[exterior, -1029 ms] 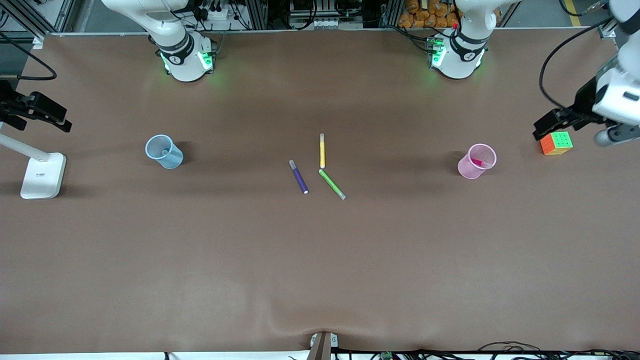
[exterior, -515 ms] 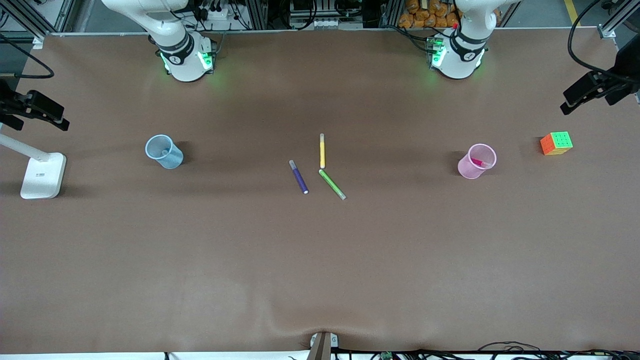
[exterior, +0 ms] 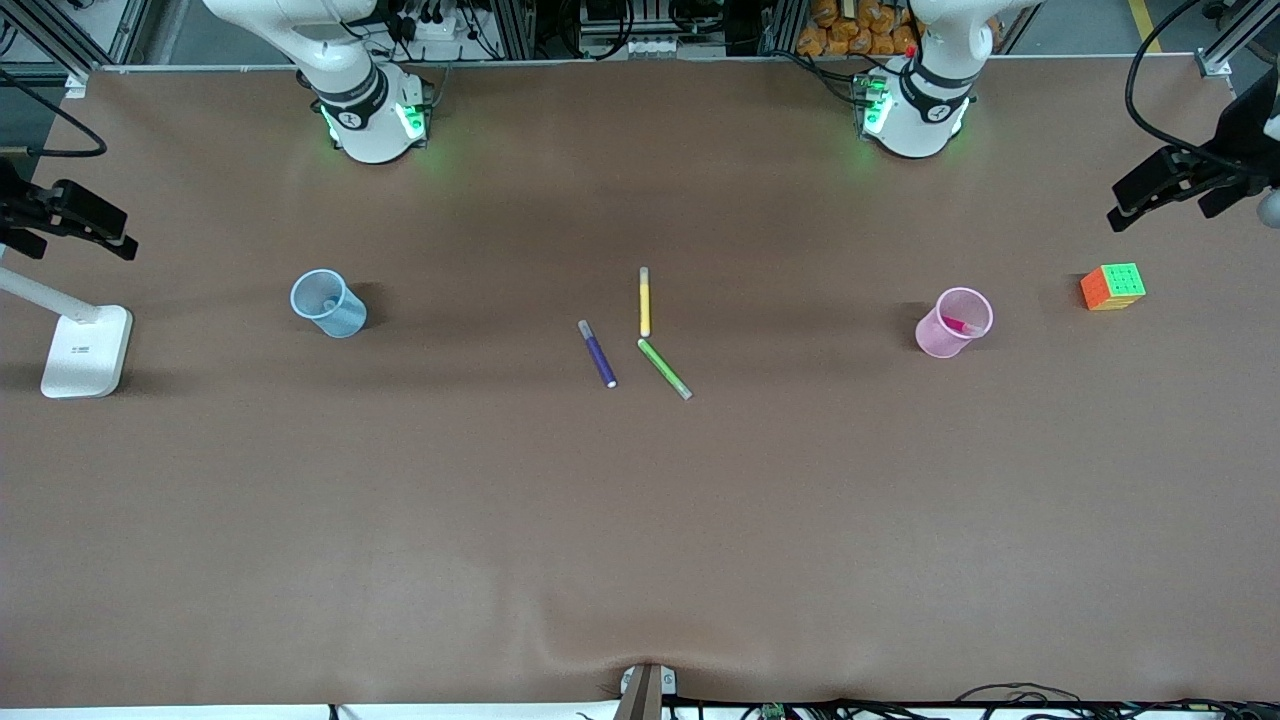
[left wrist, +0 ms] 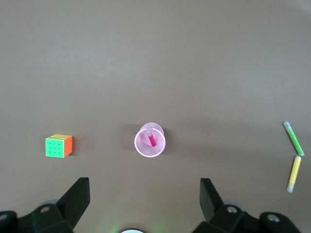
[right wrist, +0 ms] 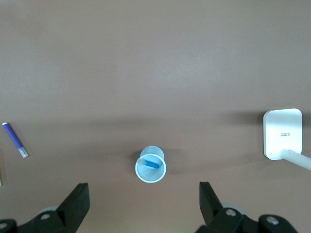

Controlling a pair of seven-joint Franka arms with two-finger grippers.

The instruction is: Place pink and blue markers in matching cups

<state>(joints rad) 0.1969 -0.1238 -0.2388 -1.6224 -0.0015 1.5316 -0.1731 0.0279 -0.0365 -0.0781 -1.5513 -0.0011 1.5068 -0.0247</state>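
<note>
Both fingers pairs hang spread and empty: left gripper (left wrist: 144, 199) high over the pink cup (left wrist: 150, 144) holding the pink marker (left wrist: 152, 140), right gripper (right wrist: 144, 201) over the blue cup (right wrist: 150, 170) holding the blue marker (right wrist: 150, 164). Sorting looks finished; nothing further seems needed.

evenly lit from overhead, moderately bright. soft shadows thrown from the light blue cup (exterior: 328, 303) and pale pink cup (exterior: 953, 322) onto the brown table (exterior: 640, 520). green glow at the arm bases. no glare; sharp throughout, wrist views slightly softer.
</note>
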